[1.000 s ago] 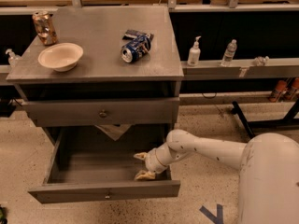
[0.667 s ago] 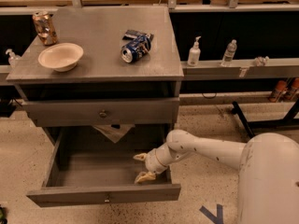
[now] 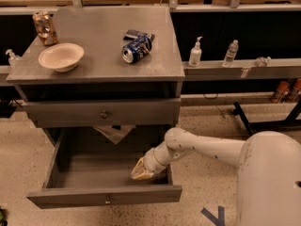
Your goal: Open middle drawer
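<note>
Gripper [image 3: 141,169] sits inside the middle drawer [image 3: 70,199], just behind its front, right of the knob [image 3: 108,201]; it's mostly closed. Drawer's already well out, front running left-right.

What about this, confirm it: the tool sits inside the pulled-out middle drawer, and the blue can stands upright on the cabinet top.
Not quite. The camera view shows the blue can lying on its side on the cabinet top, not upright. The tool does sit inside the pulled-out middle drawer.
</note>
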`<move>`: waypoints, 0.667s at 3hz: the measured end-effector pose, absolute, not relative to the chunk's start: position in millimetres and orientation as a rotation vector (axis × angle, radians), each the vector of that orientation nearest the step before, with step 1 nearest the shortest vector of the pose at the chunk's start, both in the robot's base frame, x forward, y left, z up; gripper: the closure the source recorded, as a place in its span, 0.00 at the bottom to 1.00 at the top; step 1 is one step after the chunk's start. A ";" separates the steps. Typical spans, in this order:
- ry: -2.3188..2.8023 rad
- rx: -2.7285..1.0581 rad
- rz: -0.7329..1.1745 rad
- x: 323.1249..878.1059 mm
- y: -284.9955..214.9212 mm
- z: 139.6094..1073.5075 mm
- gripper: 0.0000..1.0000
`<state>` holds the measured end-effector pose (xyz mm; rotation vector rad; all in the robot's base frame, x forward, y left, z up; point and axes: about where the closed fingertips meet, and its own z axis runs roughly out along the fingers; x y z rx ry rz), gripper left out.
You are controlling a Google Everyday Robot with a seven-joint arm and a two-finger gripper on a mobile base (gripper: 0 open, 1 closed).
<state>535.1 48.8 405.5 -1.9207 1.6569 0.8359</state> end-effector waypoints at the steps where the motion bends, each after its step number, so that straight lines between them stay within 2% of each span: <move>1: 1.621 -1.928 0.821 535.0 52.7 421.0 0.93; 2: 1.568 -1.904 0.811 529.1 49.6 442.0 1.00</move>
